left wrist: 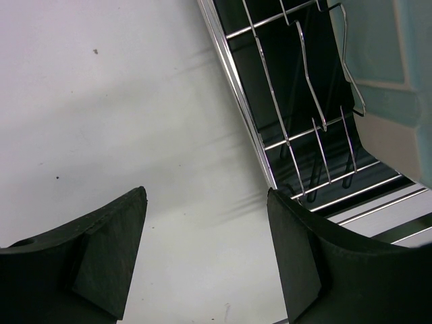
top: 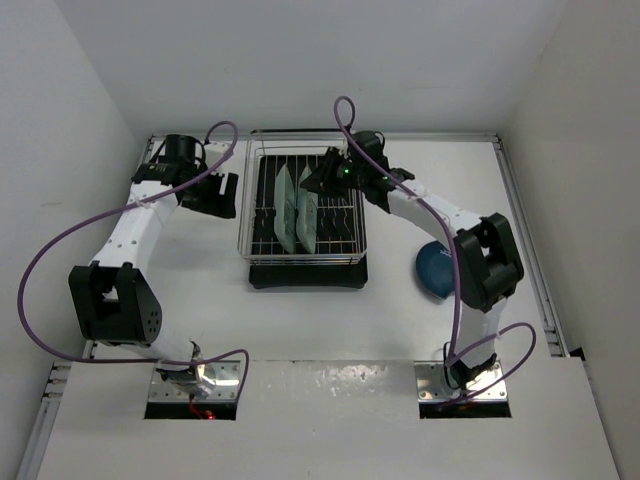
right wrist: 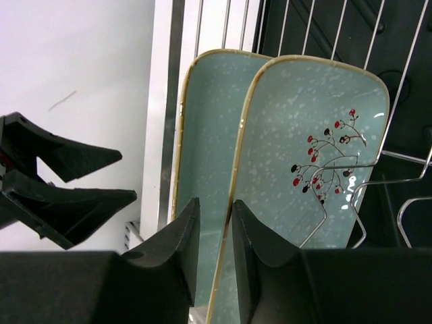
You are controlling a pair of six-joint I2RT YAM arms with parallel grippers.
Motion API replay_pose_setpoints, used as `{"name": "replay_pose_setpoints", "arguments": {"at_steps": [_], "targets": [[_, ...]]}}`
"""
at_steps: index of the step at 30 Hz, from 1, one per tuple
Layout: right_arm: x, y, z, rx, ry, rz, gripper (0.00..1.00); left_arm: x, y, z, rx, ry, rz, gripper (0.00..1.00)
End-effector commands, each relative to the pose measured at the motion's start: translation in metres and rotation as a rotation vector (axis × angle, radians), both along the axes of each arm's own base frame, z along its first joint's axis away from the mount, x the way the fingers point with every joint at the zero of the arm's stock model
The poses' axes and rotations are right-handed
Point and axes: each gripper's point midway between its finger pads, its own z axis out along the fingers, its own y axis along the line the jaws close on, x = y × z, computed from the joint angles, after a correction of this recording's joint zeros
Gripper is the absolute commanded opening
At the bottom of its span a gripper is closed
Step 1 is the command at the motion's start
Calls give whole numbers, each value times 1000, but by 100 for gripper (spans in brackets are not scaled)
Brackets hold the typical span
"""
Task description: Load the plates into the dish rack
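Two of the three plates stand on edge inside the dish rack (top: 345, 230), side by side between its wire bars, in the rack's left half. Sprigged mint plate (right wrist: 317, 155): pale speckled face with a red-and-black berry sprig and a yellowish rim, on the side nearer the rack's centre. Other mint plate (right wrist: 206, 135): just beside it, on the side nearer the rack's left wall, its face largely covered by the sprigged one; whether the two touch, cannot tell. Blue plate (top: 432, 272): lying flat on the table (top: 330, 330), outside the rack and well to its right, partly under the right arm's elbow. Right pincer (right wrist: 216, 233): over the far part of the rack, above the two mint plates, fingers parted only a little. The sprigged plate's rim sits in the narrow gap, and a strip of the other plate's face shows in the gap beside it, so the grip looks slack, not clamped. Left pincer (left wrist: 202, 260): just outside the rack's left wall, near its far corner, well up over bare table, fingers spread wide with nothing between them. Rack itself: chrome wire over a black tray base.
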Motion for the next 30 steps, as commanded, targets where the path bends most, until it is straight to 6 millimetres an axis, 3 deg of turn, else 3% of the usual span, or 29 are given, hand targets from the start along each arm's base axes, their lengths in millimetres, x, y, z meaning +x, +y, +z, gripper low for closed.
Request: {"name": "replay_pose_setpoints", "arguments": {"at_steps": [1,5,6,8,9,10,11,12,13,14,15,16,17,18,19,20,21,22,25,30], "targets": [[3,15,43,49,-127,60,25,0,3,12,-9,-41,0,76],[-2,14,52,18,-142,77,30,1,3,9,-9,-32,0,76],[-3,14,69,18,-167,85,36,1,3,9,-9,-32,0,76],[-13,5,68,-65,-166,117,46,1,3,9,-9,-32,0,76],[-11,0,94,-94,-249,129,58,1,4,8,-1,-32,5,76],[-7,-12,97,-148,-267,102,64,1,4,8,-1,-32,5,76],[-21,-36,90,-276,-233,92,70,0,4,12,-1,-43,5,76],[-17,-56,94,-343,-258,67,81,0,4,12,-1,-43,5,77],[-6,-90,89,-450,-247,-53,86,0,4,12,-1,-43,5,77],[-21,-127,87,-511,-189,-103,88,0,4,12,-1,-43,5,77],[-24,-147,80,-542,-155,-149,90,0,5,12,4,-45,-2,77],[-30,-173,60,-602,-90,-202,90,1,5,9,4,-36,-2,77],[-34,-219,47,-628,-24,-320,90,1,5,9,4,-36,-2,77],[-43,-238,46,-643,-2,-363,88,4,5,8,4,-33,-2,77],[-63,-258,14,-703,85,-387,88,2,3,2,0,-11,-15,77],[-63,-291,7,-721,131,-473,87,4,-1,6,0,-23,-28,77],[-69,-299,3,-723,146,-495,87,5,-3,2,-7,-11,-33,77],[-78,-312,-17,-749,199,-509,87,6,-6,6,-8,-20,-42,77],[-94,-325,-56,-798,288,-475,83,6,-17,6,-17,-12,-71,76],[-113,-300,-109,-747,387,-298,75,7,-25,9,-17,-22,-93,73]]}}
